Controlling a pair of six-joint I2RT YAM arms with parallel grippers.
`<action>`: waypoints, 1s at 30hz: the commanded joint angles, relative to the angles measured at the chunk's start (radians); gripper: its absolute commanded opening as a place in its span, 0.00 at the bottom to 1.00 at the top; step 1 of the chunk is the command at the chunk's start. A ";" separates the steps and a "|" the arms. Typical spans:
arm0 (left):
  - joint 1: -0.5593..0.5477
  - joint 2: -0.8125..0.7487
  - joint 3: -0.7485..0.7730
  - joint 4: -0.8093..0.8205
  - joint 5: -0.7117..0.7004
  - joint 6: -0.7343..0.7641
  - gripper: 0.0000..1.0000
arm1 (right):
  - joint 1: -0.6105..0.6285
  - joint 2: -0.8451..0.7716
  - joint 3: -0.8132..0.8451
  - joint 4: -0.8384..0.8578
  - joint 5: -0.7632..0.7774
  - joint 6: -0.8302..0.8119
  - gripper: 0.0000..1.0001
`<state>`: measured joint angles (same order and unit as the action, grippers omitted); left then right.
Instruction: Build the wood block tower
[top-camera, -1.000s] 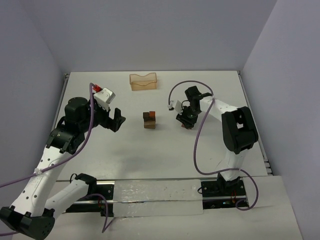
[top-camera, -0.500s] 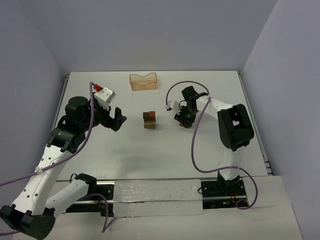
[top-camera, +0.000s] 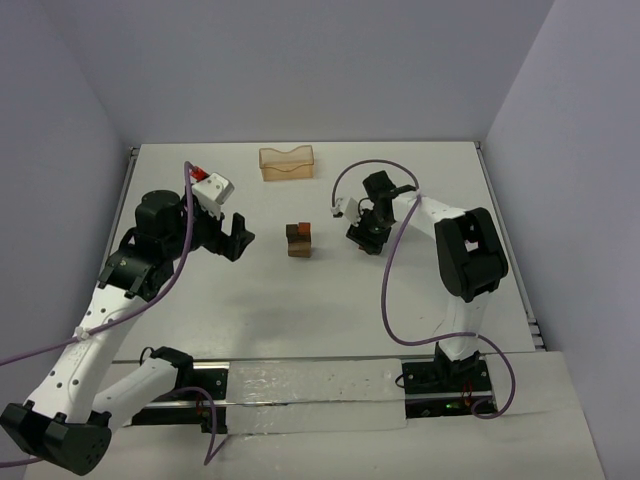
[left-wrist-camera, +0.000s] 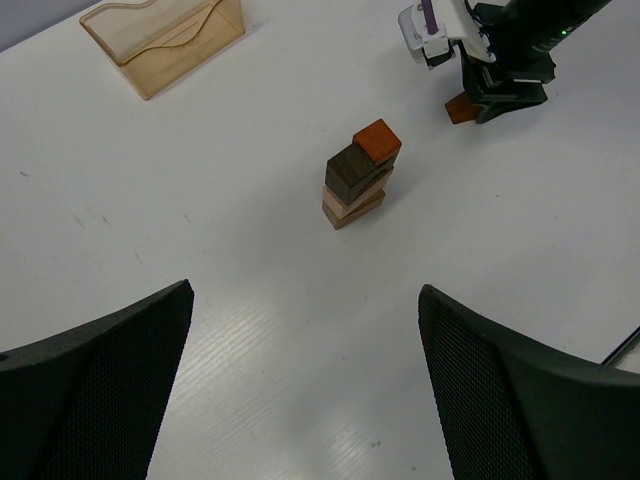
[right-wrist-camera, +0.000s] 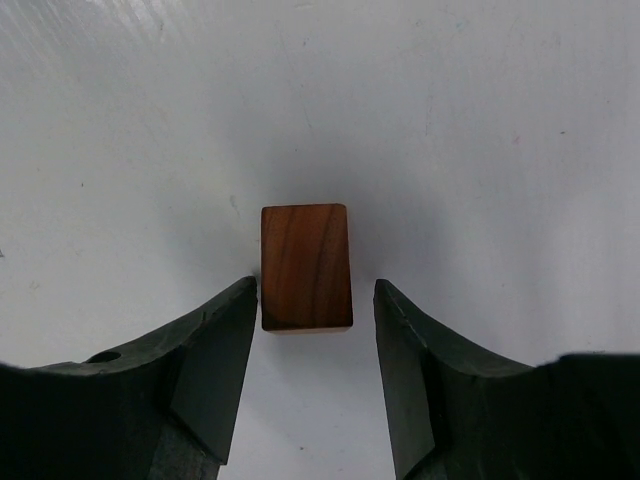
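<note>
Right hand (right-wrist-camera: 315, 288) edged left, spread astride reddish-brown block (right-wrist-camera: 305, 265); tower (left-wrist-camera: 358, 180) unchanged.

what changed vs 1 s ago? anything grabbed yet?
The right arm swung slightly left, toward the tower. The right tool now sits low with open jaws either side of a loose reddish-brown block, which is not gripped. The left arm nudged a little forward, with the left tool open. Tower and tray unmoved.
</note>
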<state>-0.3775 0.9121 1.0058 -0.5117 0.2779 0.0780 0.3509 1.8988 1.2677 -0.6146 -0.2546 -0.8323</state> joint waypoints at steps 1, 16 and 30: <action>0.007 0.001 0.025 0.050 0.023 -0.012 0.99 | -0.002 -0.026 -0.007 0.042 -0.004 0.013 0.59; 0.006 0.004 0.019 0.055 0.026 -0.005 0.99 | -0.009 -0.076 -0.004 0.038 -0.017 0.027 0.23; 0.058 0.135 0.076 0.018 0.107 0.001 0.98 | 0.032 -0.173 0.298 -0.343 -0.147 -0.080 0.00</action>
<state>-0.3520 1.0176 1.0384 -0.5183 0.3177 0.0896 0.3543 1.8008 1.4419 -0.8086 -0.3399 -0.8577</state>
